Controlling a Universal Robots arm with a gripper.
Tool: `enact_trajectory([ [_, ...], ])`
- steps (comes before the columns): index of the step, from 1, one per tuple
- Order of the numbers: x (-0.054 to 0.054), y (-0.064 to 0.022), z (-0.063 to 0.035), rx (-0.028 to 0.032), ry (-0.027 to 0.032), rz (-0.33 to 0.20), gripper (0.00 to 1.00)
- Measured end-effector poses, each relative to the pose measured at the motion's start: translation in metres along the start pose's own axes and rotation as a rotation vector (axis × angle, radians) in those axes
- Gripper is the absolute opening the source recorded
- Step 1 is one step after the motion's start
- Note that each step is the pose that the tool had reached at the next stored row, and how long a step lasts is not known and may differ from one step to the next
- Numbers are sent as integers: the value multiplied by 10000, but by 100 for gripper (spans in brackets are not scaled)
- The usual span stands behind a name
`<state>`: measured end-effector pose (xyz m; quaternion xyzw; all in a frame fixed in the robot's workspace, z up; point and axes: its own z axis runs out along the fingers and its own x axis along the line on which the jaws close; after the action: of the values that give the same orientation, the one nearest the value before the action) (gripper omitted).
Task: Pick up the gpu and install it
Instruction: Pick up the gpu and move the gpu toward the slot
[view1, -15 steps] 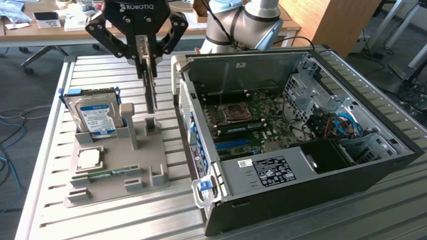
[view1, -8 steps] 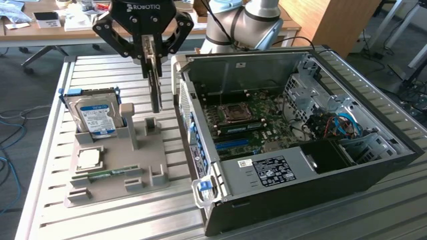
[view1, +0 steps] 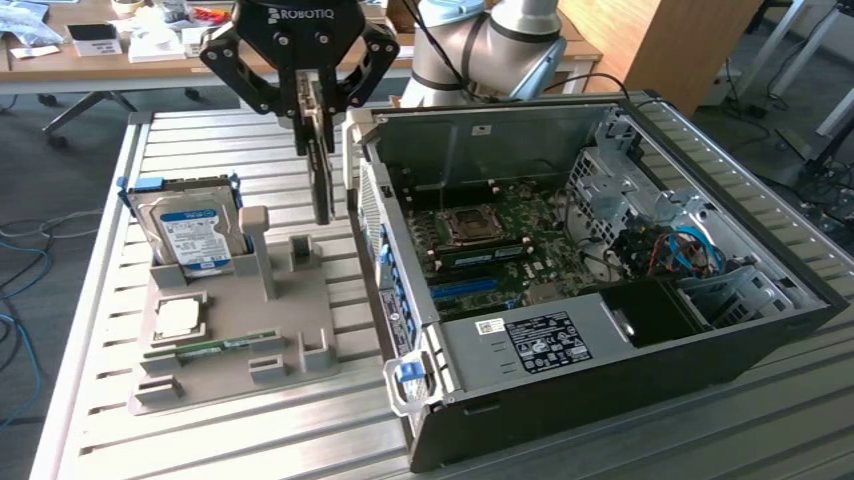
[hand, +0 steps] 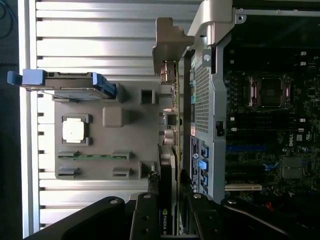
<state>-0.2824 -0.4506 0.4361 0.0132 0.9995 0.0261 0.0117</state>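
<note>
The gripper, black w/ jointed metal links, is clamped on the gpu. Its fingers pinch the top edge of the thin flat card, which hangs upright & edge-on at the case-side edge of the grey plastic holder, just beside the open computer case. In the exterior view the card is only a dark narrow strip (can't tell if its lower end touches the holder). The wrist view adds more: a green board edge w/ a black block, pale lettering near the fingers, and a shiny bent metal bracket at the far end, near the case's perforated rear panel. The holder is matte & blocky w/ slots. A silver hard drive in a blue frame stands tilted in it, a square chip lies flat, and a narrow green memory stick lies in front. The exterior view also gives the green motherboard inside the case & the ribbed aluminium table.
</note>
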Motion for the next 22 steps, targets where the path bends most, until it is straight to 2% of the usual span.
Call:
enact_trajectory([
  [13,-104,4,3,-1,-1,1,27],
  [22,-213,7,5,0,0,1,27],
])
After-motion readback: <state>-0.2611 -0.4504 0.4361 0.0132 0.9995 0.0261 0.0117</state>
